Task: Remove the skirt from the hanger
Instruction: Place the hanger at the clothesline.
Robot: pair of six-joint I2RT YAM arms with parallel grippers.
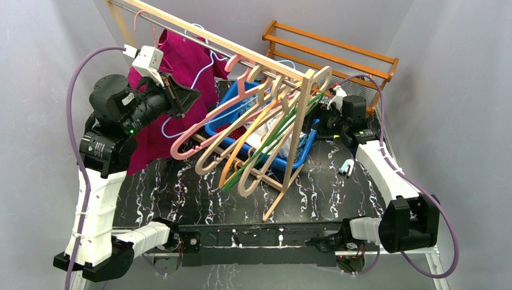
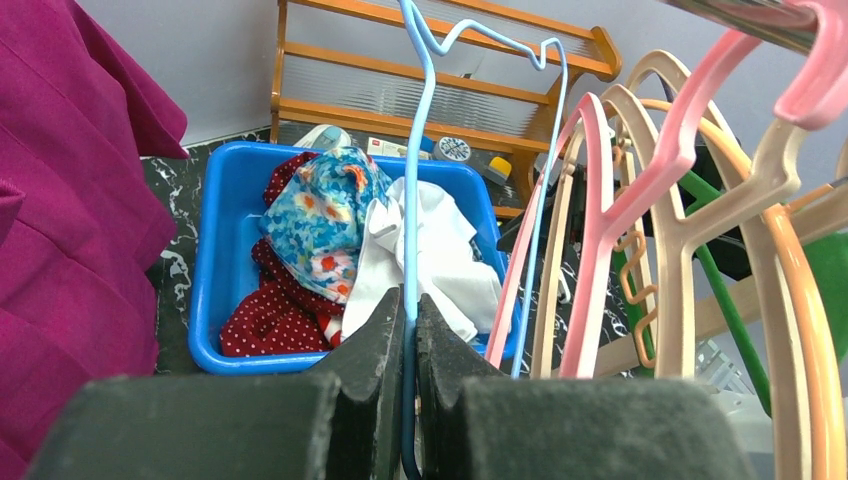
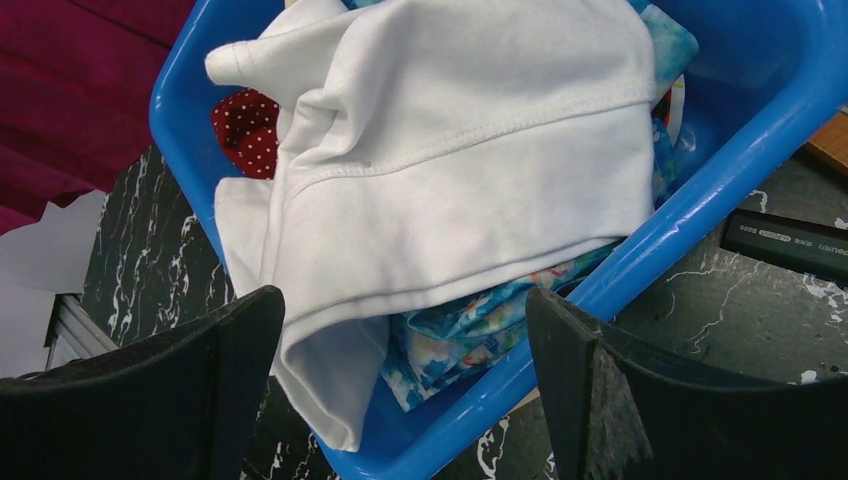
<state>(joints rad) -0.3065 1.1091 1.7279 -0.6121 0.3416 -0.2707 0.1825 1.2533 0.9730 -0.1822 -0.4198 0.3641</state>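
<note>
- The black, white-veined worktop (image 1: 181, 193) fills the floor of a booth with plain grey walls (image 1: 36, 60). Two arms are bolted at its near edge.
- The left hand (image 2: 410, 300) is raised at the left and pinched tight on the one light-blue wire hanger (image 2: 410, 180), which runs up between its fingers.
- The one magenta skirt (image 2: 70, 230) hangs just behind that hand, touching the arm in the overhead view. The light-blue wire crosses its front, but I cannot tell what the skirt hangs from.
- The right hand (image 3: 402, 300) hovers over the right end of the single blue basket (image 3: 640, 250) with its fingers spread wide and nothing between them.
- Three garments lie in the basket. A white one (image 3: 460, 150) is on top, directly below the right hand. A blue floral one (image 2: 320, 215) and a red dotted one (image 2: 270, 320) lie beside and under it.
- One slanting wooden rail (image 1: 241, 51) crosses above the basket. It carries a bunch of plastic hangers (image 2: 660, 170) in pink, cream, orange and green, too overlapped to count.
- One wooden slatted shelf (image 1: 338, 51) stands against the far wall.
</note>
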